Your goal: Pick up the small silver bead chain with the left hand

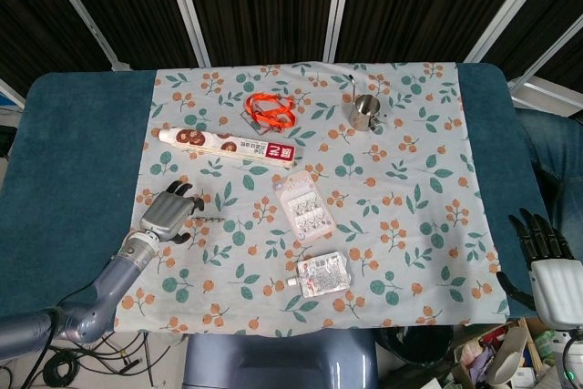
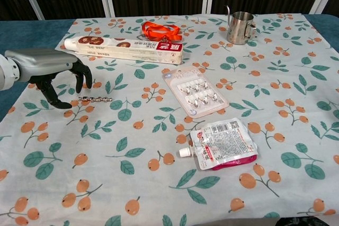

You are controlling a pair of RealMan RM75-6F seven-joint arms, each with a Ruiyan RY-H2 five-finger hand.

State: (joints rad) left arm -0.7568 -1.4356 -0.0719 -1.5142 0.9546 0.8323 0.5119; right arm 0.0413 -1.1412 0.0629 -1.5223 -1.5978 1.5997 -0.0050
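My left hand (image 2: 50, 70) hovers low near the tablecloth's (image 1: 419, 225) left edge, fingers (image 2: 79, 77) spread and curled down, holding nothing; the bead chain (image 2: 94, 99) lies flat just beside its fingertips, not gripped. The chain sits on the left part of the cloth, nearer me than the long baking paper box (image 2: 124, 48). My right hand (image 1: 547, 266) idles off the table's front right corner, fingers apart, empty.
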